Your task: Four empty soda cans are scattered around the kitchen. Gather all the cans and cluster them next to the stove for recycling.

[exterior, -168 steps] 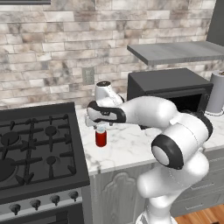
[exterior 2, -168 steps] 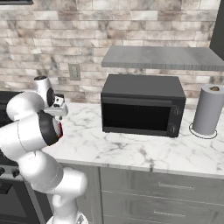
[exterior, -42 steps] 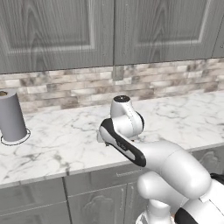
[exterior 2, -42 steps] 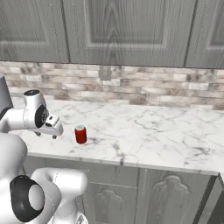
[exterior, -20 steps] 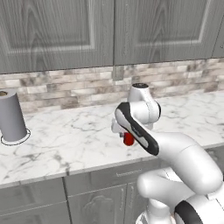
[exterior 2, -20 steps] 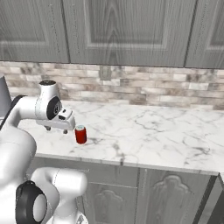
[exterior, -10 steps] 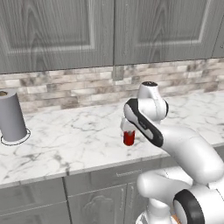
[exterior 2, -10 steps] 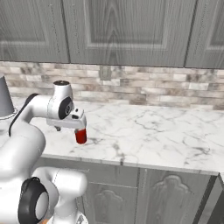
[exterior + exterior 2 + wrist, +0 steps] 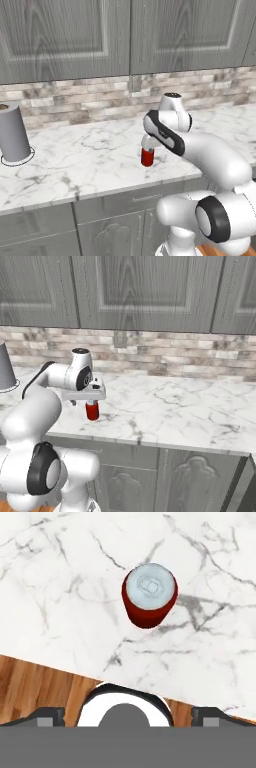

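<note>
Red soda can with silvery top [image 9: 149, 595], upright on white marble counter [image 9: 190, 406] near its front edge, two-finger gripper [image 9: 88, 396] above and short of it, toward the counter's front edge, jaws fully spread, holding nothing, grey paper-towel roll [image 9: 13, 132] well left.

the arm [image 9: 210, 155] is a chain of fat, glossy white tubular segments, rounded like capsules, with dark grey to black rings and bands where one segment meets the next. a big round joint low on it has a black collar around a grey disc face, and a dark strap-like band runs along the forearm. the white hand block [image 9: 86, 393] carries small dark finger tips [image 9: 46, 714].
</note>
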Controlling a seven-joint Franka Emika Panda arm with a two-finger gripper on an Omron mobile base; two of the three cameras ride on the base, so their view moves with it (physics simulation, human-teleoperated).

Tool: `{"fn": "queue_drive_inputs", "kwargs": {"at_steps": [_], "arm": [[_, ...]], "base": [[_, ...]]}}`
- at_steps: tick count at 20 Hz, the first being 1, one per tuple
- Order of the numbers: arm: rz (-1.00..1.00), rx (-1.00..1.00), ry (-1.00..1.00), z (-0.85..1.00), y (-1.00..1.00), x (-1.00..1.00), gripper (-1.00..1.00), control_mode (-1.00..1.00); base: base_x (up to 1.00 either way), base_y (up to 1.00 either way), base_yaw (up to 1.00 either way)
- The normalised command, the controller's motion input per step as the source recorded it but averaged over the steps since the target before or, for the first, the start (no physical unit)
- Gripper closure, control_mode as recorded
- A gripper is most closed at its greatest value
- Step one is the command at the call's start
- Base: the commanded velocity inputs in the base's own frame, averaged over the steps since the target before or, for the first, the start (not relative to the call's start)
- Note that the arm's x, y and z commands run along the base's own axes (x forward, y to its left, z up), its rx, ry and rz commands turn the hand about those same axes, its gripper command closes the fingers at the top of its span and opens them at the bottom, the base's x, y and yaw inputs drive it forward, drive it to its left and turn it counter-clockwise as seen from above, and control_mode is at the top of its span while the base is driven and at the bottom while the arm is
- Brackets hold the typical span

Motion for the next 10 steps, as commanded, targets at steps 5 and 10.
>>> {"fn": "queue_drive_inputs", "kwargs": {"at_steps": [5,10], "arm": [[0.14,-0.02,0.00,-0.10,0.00,0.37,-1.00,-1.00],[0.10,-0.05,0.00,-0.13,0.00,0.33,-1.00,-1.00]], "base": [[0.00,0.00,0.00],[0.00,0.00,0.00]]}}
